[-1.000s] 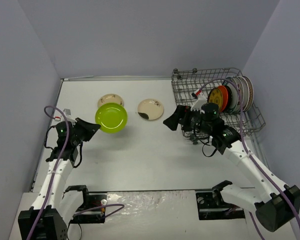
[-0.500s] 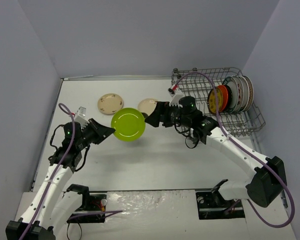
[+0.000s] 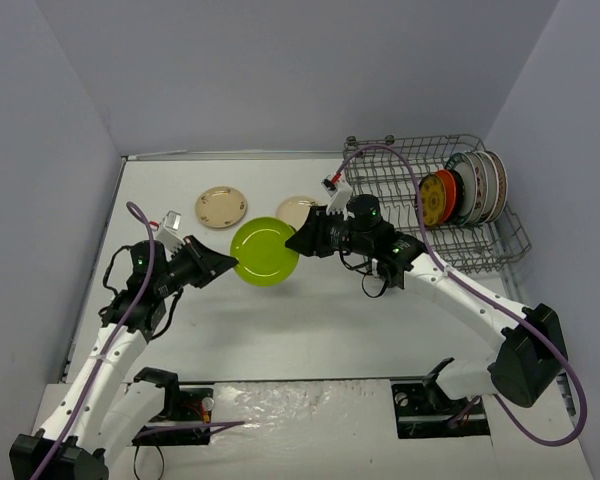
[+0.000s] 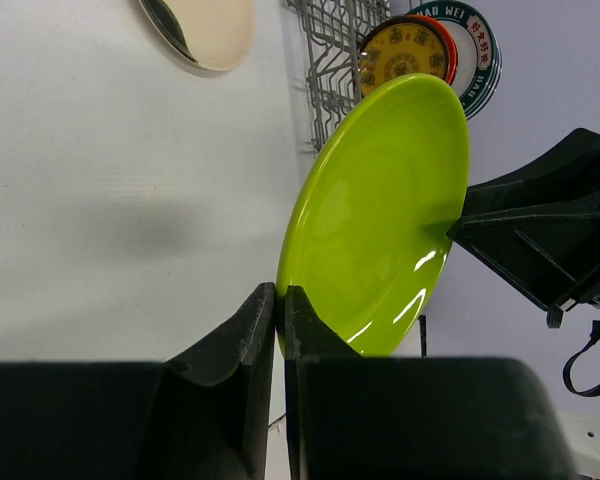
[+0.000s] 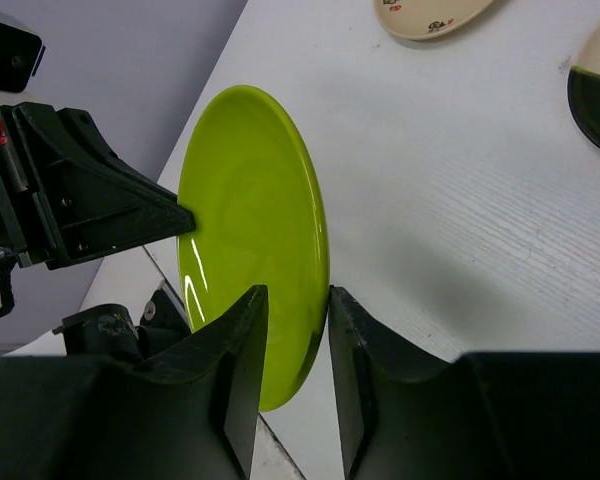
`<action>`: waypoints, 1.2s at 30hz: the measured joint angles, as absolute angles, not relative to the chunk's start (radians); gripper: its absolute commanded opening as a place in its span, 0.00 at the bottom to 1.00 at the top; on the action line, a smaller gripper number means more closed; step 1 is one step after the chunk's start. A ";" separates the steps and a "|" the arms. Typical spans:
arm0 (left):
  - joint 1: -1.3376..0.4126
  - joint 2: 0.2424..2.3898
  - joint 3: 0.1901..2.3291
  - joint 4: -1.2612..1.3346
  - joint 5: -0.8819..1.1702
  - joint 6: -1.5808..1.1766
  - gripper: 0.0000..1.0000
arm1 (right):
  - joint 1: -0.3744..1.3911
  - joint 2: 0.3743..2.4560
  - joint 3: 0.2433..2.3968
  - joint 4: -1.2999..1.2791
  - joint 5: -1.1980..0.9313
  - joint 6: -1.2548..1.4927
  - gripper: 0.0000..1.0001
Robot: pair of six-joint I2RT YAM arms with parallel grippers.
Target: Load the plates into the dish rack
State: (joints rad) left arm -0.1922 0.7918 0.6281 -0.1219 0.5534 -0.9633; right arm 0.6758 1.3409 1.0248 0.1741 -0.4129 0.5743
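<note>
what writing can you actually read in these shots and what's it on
"HAN WEI": on the green rim of the white plate standing in the dish rack; the other characters along that rim are too small to read.
Orange-rimmed plate in front of it: centre markings, not legible.
Cream plates lying flat: small dark marks, too blurred to read.
No other text shows.

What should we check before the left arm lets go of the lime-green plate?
1. Left gripper clamped on the lime-green plate rim: ok.
2. Plate rim sits between the right gripper fingers: ok.
3. Right jaws firmly closed on the rim: cannot tell.
4. Plate held off the table: ok.
5. Free tines in the dish rack left of the racked plates: ok.
</note>
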 measured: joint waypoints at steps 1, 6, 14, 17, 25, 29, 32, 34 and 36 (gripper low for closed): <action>-0.194 0.794 0.628 -0.120 0.555 -0.965 0.00 | 0.676 1.341 1.025 0.175 -0.413 0.574 0.14; -0.197 0.802 0.629 -0.095 0.568 -0.965 0.03 | 0.671 1.341 1.025 0.174 -0.386 0.568 0.00; -0.203 0.796 0.654 -0.144 0.548 -0.924 0.85 | 0.668 1.335 1.026 0.095 -0.298 0.482 0.00; -0.203 0.790 0.673 -0.205 0.515 -0.889 0.97 | 0.653 1.313 1.034 0.026 -0.232 0.420 0.00; -0.204 0.845 0.860 -0.514 0.234 -0.635 0.97 | 0.493 1.238 1.151 -0.107 0.122 0.163 0.00; -0.204 0.886 0.935 -0.611 0.039 -0.495 0.97 | 0.418 1.241 1.201 -0.116 0.299 0.019 0.00; -0.203 0.889 0.936 -0.638 -0.079 -0.410 0.97 | 0.361 1.280 1.225 -0.103 0.403 -0.079 0.00; -0.203 0.886 0.923 -0.638 -0.129 -0.365 0.97 | 0.318 1.332 1.248 -0.085 0.453 -0.135 0.00; -0.202 0.881 0.900 -0.626 -0.162 -0.334 0.97 | 0.276 1.394 1.267 -0.050 0.491 -0.183 0.00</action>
State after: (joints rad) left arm -0.2016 0.8811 0.8997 -0.6263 -0.1622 -0.3344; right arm 0.2758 1.3944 1.2666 -0.0501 0.4908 -0.1834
